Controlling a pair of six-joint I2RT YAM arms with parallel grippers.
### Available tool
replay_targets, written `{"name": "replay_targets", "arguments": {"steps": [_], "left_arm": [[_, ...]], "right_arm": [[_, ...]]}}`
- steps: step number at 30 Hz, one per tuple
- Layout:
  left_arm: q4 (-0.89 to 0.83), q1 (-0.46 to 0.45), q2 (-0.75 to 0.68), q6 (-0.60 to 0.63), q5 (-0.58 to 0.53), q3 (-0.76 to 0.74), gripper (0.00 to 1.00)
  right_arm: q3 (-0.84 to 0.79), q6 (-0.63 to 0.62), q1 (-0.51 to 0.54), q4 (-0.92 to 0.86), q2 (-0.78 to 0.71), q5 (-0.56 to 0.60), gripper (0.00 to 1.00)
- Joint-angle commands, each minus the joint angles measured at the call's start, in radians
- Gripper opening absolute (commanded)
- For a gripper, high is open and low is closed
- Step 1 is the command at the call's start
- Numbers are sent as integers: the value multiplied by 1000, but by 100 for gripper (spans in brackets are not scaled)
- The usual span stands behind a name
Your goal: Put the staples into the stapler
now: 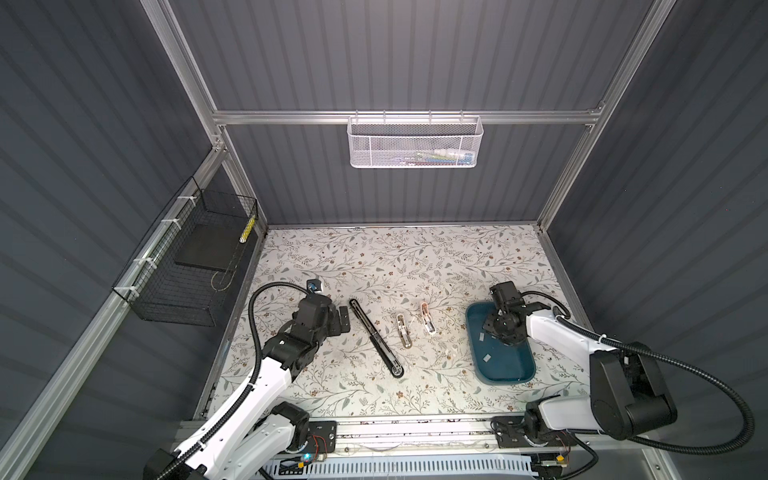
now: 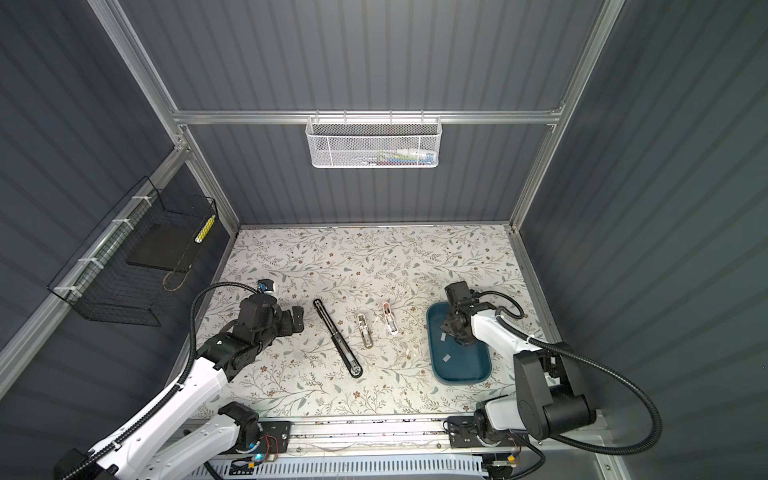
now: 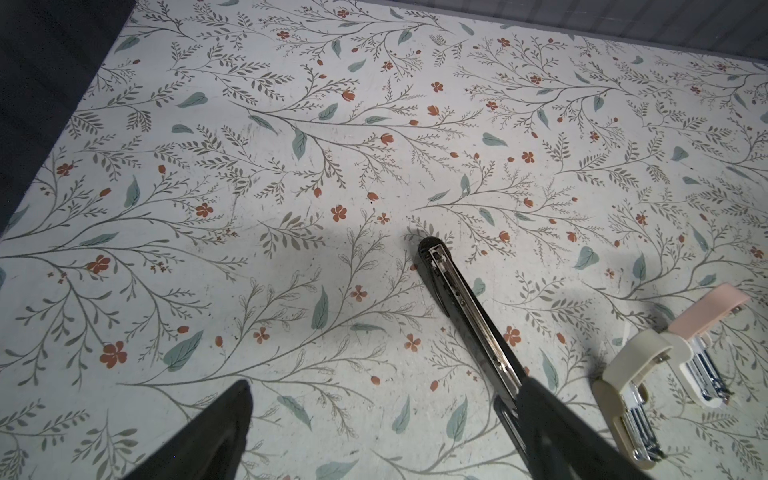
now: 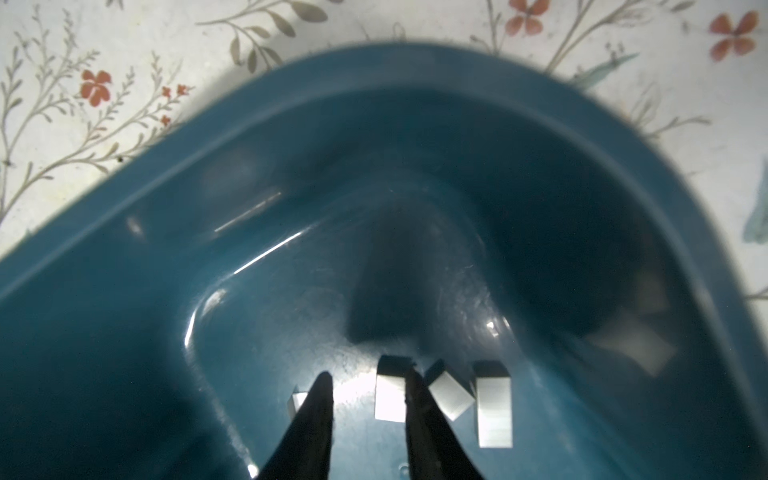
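Observation:
Several silvery staples (image 4: 493,411) lie in the blue tray (image 4: 374,70). My right gripper (image 4: 368,374) is down inside the tray with its jaws part open. One strip of staples (image 4: 388,397) lies between its fingers against one of them, not clamped. In both top views the right gripper (image 1: 503,332) (image 2: 455,328) hangs over the tray's far end. A long black stapler (image 1: 376,338) (image 3: 461,299) lies opened flat. My left gripper (image 3: 386,384) (image 1: 343,320) is wide open and empty, just left of the black stapler.
A beige stapler (image 1: 403,330) (image 3: 631,386) and a pink-and-white stapler (image 1: 428,319) (image 3: 706,324) lie open between the black stapler and the tray (image 1: 503,376). A white mesh basket (image 1: 413,141) hangs on the back rail. A black wire basket (image 1: 187,266) hangs on the left wall.

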Motion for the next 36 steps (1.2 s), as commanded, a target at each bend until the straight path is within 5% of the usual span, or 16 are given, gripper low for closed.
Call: {"name": "replay_targets", "arguments": {"steps": [1,36], "left_arm": [[3,3,-6,14,12,7,100],[3,3,-19,15,32,12,100]], "right_arm": [[-10,22,-5,5,16,8,31],[-68,59,-7,7,-57,-14,34]]}}
